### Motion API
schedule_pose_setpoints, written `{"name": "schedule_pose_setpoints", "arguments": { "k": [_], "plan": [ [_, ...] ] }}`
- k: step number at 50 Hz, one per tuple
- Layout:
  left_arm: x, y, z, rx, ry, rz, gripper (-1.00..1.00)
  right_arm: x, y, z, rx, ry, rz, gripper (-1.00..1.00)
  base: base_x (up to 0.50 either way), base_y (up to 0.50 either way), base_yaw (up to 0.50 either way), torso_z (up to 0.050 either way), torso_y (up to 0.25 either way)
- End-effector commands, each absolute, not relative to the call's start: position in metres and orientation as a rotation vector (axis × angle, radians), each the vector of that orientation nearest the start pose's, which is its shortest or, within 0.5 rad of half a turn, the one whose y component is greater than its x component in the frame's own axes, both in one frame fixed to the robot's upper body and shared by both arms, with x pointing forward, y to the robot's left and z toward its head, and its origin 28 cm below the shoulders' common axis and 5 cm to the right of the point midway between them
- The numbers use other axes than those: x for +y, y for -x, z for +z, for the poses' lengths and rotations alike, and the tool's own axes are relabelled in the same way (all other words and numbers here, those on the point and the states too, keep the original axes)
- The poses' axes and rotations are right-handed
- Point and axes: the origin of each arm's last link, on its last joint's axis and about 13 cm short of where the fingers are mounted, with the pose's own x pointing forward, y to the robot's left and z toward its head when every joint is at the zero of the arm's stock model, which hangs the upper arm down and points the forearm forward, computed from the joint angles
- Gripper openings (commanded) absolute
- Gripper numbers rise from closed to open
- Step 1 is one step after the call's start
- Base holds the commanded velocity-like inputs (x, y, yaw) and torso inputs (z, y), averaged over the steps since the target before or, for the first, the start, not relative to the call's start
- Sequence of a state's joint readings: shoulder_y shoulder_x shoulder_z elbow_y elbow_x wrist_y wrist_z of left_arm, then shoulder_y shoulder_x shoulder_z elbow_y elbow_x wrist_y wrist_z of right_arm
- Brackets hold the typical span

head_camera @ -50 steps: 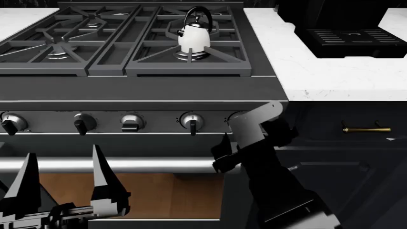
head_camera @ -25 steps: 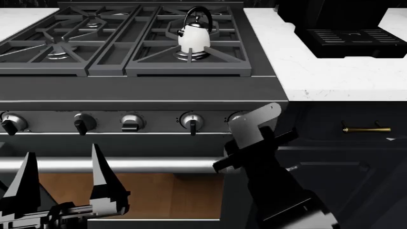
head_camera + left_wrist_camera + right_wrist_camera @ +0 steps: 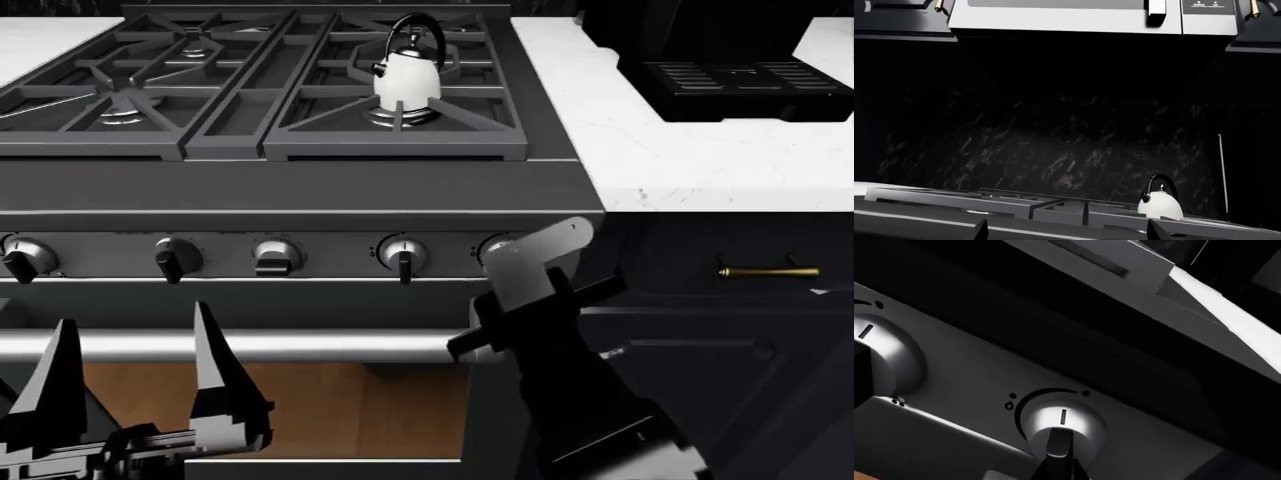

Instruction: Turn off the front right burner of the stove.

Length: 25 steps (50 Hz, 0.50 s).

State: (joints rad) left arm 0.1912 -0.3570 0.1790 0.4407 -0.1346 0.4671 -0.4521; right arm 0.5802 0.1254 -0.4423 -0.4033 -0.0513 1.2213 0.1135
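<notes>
The stove fills the head view, with a row of silver knobs across its front panel. A white kettle stands on the front right burner. My right wrist covers most of the rightmost knob. In the right wrist view that knob is close up, and my right gripper is shut, its tips against the knob's black pointer. My left gripper hangs open and holds nothing, low in front of the oven door; its wrist view shows the kettle beyond the grates.
A long steel bar handle runs across the oven door between the two grippers. White countertop lies right of the stove, with a black coffee machine at the back. Below it is a dark cabinet with a brass pull.
My right wrist has rolled a little in place at the rightmost knob. The left arm, the kettle and the other knobs have not moved.
</notes>
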Motion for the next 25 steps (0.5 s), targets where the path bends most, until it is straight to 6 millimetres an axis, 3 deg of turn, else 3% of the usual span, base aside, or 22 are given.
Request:
{"name": "schedule_pose_setpoints", "arguments": {
  "k": [1,10,25],
  "plan": [
    [0.2244,-0.1606,0.0995,-0.656,0.070,0.110,1.00,-0.0559,-0.2691,0.1503,0.224,0.294,0.145,-1.00,0.00,0.00,0.00,0.000,0.000],
    [0.2245,-0.1599,0.1001,-0.659,0.070,0.111,1.00,-0.0546,-0.2700,0.1513,0.230,0.135,0.164,-1.00,0.00,0.00,0.00,0.000,0.000],
    [0.2242,-0.1600,0.1013,-0.660,0.075,0.110,1.00,-0.0534,-0.2704,0.1540,0.225,0.088,0.165,-1.00,0.00,0.00,0.00,0.000,0.000]
  ]
}}
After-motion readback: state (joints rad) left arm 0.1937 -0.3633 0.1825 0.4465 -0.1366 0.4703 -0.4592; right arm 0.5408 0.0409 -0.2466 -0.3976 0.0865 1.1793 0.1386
